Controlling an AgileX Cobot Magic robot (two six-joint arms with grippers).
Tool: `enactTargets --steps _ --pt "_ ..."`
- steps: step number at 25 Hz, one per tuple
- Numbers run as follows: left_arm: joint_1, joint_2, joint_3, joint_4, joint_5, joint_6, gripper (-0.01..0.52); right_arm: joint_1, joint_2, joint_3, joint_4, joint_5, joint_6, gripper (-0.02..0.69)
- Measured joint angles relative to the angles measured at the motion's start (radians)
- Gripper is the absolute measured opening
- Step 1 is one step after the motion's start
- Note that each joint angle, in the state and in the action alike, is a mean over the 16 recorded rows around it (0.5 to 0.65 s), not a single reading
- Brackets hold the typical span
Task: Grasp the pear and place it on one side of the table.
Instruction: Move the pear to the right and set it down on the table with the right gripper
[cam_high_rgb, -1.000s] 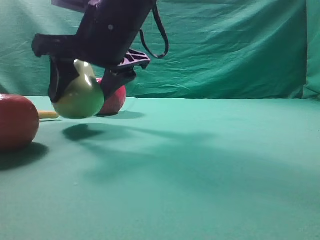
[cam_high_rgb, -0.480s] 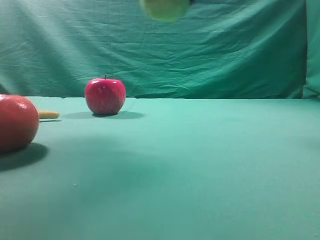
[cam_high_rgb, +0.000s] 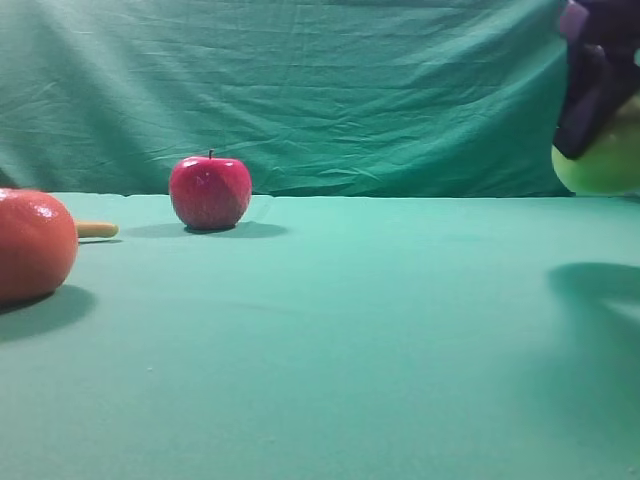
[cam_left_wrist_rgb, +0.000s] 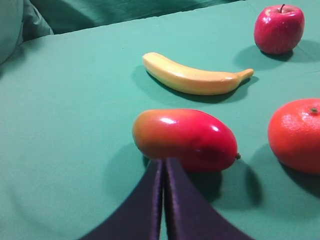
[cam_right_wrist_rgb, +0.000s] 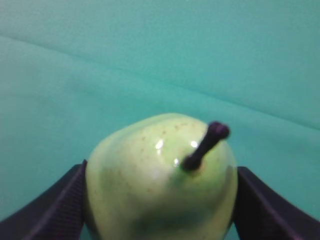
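The glossy yellow-green pear (cam_right_wrist_rgb: 160, 185) fills the right wrist view, its dark stem pointing up and to the right, with a dark finger pressed against each flank. My right gripper (cam_right_wrist_rgb: 161, 200) is shut on it. In the exterior view the pear (cam_high_rgb: 605, 160) hangs at the far right edge, above the teal table (cam_high_rgb: 350, 330), with the right gripper's dark body (cam_high_rgb: 590, 90) partly over it and its shadow on the cloth below. My left gripper (cam_left_wrist_rgb: 164, 165) is shut and holds nothing; its tips hover just in front of a red-orange mango (cam_left_wrist_rgb: 185, 139).
A red apple (cam_high_rgb: 210, 192) stands at the back left, also in the left wrist view as the apple (cam_left_wrist_rgb: 279, 27). A large orange-red round fruit (cam_high_rgb: 35, 245) sits at the left edge. A yellow banana (cam_left_wrist_rgb: 192, 77) lies behind the mango. A wrinkled green backdrop (cam_high_rgb: 350, 90) closes the rear.
The right gripper has carried the pear up from beside the apple at the left, across the top of the view, and down to the far right edge. The left gripper's earlier state is not shown.
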Motion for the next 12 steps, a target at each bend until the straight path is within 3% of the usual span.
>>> enactTargets --steps 12 --pt "0.000 0.000 0.000 0.000 0.000 0.000 0.000 0.000 0.029 0.001 0.000 -0.025 -0.003 0.598"
